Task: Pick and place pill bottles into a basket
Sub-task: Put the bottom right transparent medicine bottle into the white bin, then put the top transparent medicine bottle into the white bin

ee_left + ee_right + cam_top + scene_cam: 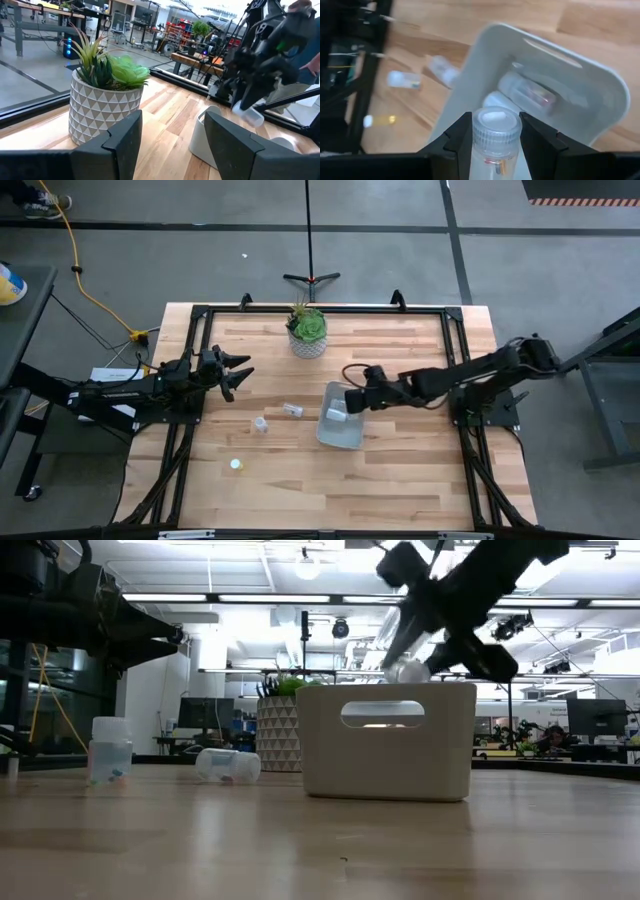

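Hanging above the open basket (580, 85), a pill bottle (492, 135) is sitting clamped between the two fingers of my right gripper (492, 142), cap facing forward, body between the pads. From overhead I am seeing the right gripper (358, 400) poised over the basket (345, 435), toward the plant-side end; the low view is showing the bottle (407, 669) just above the rim of the basket (388, 740), not yet inside. At least one bottle (527, 92) is already lying on its side in the basket.

Risks I am noting. Releasing here could let the bottle strike the one below and bounce, or clip the near wall and roll out onto the table (400, 480). The hold is sitting high on the bottle, near the cap, so a tilt on release is looking likely. Dropping lower carries its own hazard: the fingers could nudge the light basket and shift it.

Outside the basket, I am counting one bottle lying on its side (292, 410), one standing upright (261, 424), and a small yellowish piece (236, 465) nearer the front edge, too small for me to identify. The potted plant (307, 330) is standing well clear at the back.

My left gripper (235, 373) is waiting with fingers spread, over the table's left side, holding nothing.
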